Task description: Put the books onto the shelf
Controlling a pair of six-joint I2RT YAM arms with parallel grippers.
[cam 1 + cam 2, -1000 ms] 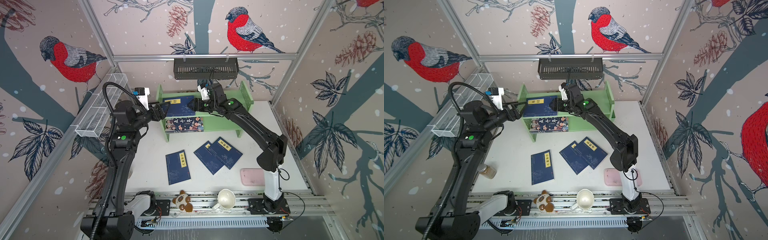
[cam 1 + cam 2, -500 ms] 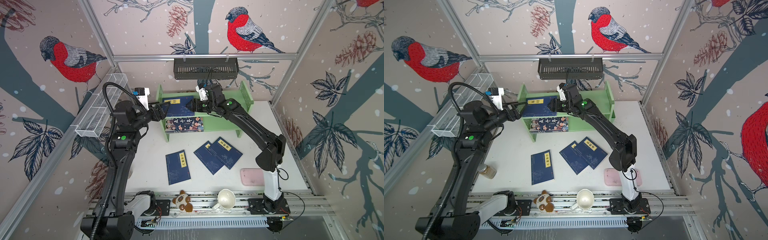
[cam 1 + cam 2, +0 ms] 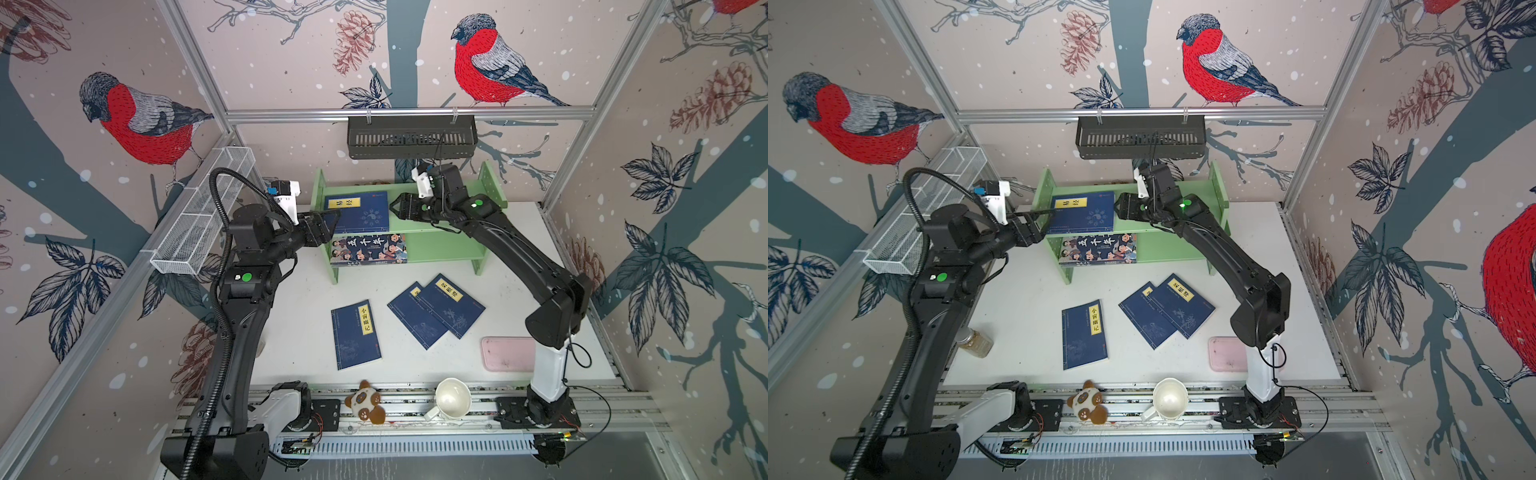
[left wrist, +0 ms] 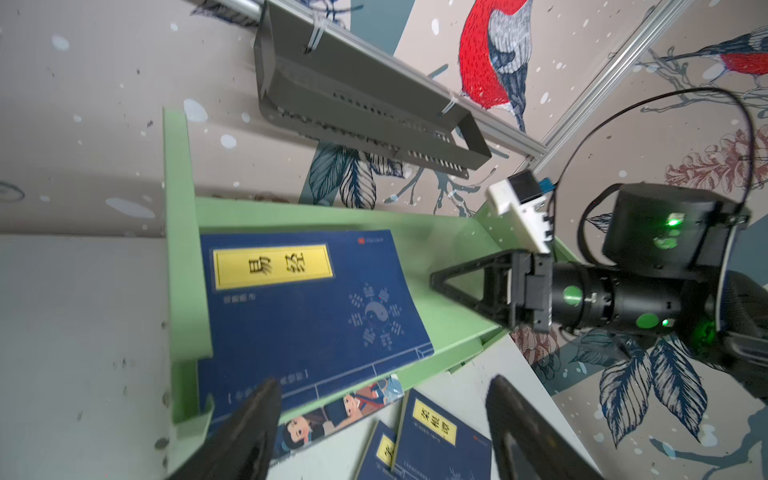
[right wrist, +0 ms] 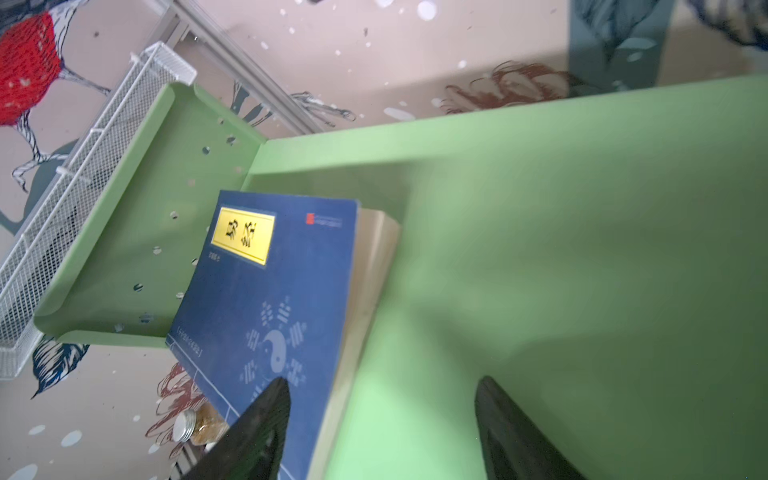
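Status: 2 of 5 books shelved. Navy book (image 3: pixel 357 212) lies flat on the top tier of the shelf (image 3: pixel 440 245), at the end nearer your left arm. Cartoon-cover book (image 3: pixel 368 249) lies flat on the lower tier.

Left to do: 3 on the table (image 3: pixel 519 249), i.e. lone navy book (image 3: pixel 355 334) and overlapped pair (image 3: pixel 436 309).

Your left gripper (image 3: pixel 332 222) and right gripper (image 3: pixel 392 209) flank the top-tier book, jaws apart, nothing held. Can't tell if a left finger touches its cover.

Covers are matte w/ yellow labels and a cream page block. Shelf is smooth painted sheet, folded at the edges.
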